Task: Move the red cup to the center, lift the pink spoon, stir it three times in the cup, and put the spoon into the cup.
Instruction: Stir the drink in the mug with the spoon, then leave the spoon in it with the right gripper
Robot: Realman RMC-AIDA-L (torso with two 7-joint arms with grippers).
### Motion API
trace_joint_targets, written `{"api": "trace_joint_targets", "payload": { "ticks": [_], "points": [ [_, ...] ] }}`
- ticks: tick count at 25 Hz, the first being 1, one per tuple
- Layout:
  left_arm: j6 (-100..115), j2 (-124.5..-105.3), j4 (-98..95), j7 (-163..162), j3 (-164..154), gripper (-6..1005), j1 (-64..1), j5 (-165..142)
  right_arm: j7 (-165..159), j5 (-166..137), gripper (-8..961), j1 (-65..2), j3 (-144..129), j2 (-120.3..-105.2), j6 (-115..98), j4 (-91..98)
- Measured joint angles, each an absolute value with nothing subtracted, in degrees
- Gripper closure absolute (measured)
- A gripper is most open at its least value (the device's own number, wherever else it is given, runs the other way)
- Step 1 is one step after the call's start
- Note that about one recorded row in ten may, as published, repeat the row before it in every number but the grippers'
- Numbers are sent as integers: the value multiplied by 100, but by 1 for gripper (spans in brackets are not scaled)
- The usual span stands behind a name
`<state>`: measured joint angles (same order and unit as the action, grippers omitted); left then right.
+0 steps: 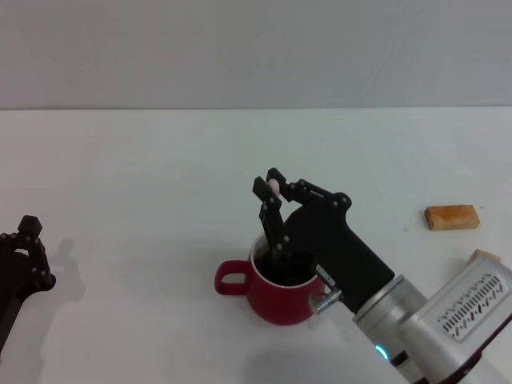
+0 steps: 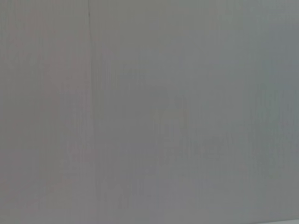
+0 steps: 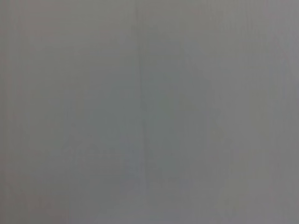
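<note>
Glossy ceramic red cup (image 1: 276,300), matt white table (image 1: 144,168), tan wood-look block (image 1: 453,217), matt blk plastic jaws.

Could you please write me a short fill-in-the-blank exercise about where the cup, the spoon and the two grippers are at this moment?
1. The right gripper holds the pink spoon directly above the ____.
2. The red cup has its loop handle pointing toward the robot's ____ side.
3. The left gripper rests near the table's ____ edge, away from the cup.
4. The tan wooden block lies on the robot's ____ side of the cup.

Missing words: red cup; left; left; right
</note>
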<state>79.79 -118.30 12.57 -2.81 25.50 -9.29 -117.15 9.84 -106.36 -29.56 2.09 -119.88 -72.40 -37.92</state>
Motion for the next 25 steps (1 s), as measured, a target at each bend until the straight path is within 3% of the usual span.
{"api": "trace_joint_targets", "payload": {
  "ticks": [7,16,25],
  "points": [
    [7938,-11835,1257,-281,2550,986,-954,-11715,984,-10635,937,-2824,237,-11962,-7348,-3659],
    [7899,-11839,1257,-281,2549,986,-960,-11716,1035,-10998,937,-2093,131,-11942,-7973,-3778],
    [7900,-11839,1257,-281,2539,985,-966,-11716,999,-11054,937,-2230,16,-11975,-7774,-3881]
  ]
}}
